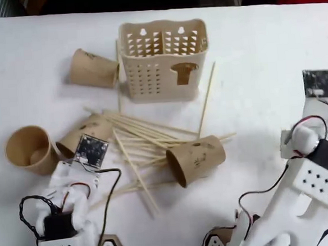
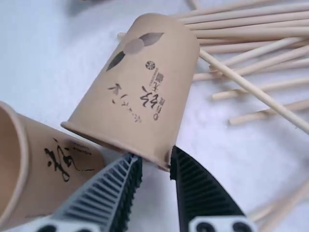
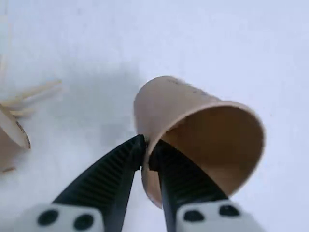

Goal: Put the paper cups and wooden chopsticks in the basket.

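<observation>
Chopsticks [image 1: 145, 138] are lying in a loose fan across the middle of the white table [image 1: 260, 43], in front of the basket [image 1: 163, 72], which is standing upright near the far edge. A single stick [image 1: 207, 97] is lying slantwise by the basket's right side. A tipped cup [image 1: 92, 69] is lying on its side just beside the basket's left wall.

The fan is crowding the left arm's working room. A printed cup [image 2: 140, 92] is lying on its side at the pile's left edge, with sticks running right beside it. An open-mouthed cup [image 1: 28, 149] is lying close on its other side. The left gripper [image 2: 154, 166] is sitting at the printed cup's rim with its ribbed fingers a narrow gap apart. Whether the rim is pinched between them cannot be made out.

A fourth cup [image 1: 197, 159] is resting on its side on top of the sticks, at the right end of the pile.

The right gripper [image 3: 146, 150] is pinching the wall of a held cup [image 3: 203, 130], with one finger inside the mouth and the other outside, pressed together on the paper. A broad stretch of white tabletop is showing around it and to the right of the basket.
</observation>
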Motion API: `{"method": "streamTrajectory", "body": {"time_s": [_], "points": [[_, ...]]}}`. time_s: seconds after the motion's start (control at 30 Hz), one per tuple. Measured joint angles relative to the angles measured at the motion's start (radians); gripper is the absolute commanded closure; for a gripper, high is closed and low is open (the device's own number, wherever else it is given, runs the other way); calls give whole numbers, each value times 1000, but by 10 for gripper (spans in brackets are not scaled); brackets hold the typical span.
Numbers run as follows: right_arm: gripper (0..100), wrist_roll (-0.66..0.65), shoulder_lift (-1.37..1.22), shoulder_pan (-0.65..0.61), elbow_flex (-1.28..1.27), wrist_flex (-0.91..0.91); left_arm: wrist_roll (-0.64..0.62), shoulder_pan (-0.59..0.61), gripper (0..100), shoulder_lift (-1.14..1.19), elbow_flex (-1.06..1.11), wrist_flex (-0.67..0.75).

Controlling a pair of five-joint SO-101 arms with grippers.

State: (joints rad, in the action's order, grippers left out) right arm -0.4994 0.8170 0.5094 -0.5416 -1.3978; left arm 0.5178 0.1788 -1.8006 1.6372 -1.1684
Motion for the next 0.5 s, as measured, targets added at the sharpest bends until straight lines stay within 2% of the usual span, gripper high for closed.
{"method": "streamTrajectory", "body": {"time_s": [0.3,0.5], "points": [[980,0,44,-276,310,0,0,0,883,0,0,0],[980,0,-57,-454,512,0,0,0,883,0,0,0]]}}
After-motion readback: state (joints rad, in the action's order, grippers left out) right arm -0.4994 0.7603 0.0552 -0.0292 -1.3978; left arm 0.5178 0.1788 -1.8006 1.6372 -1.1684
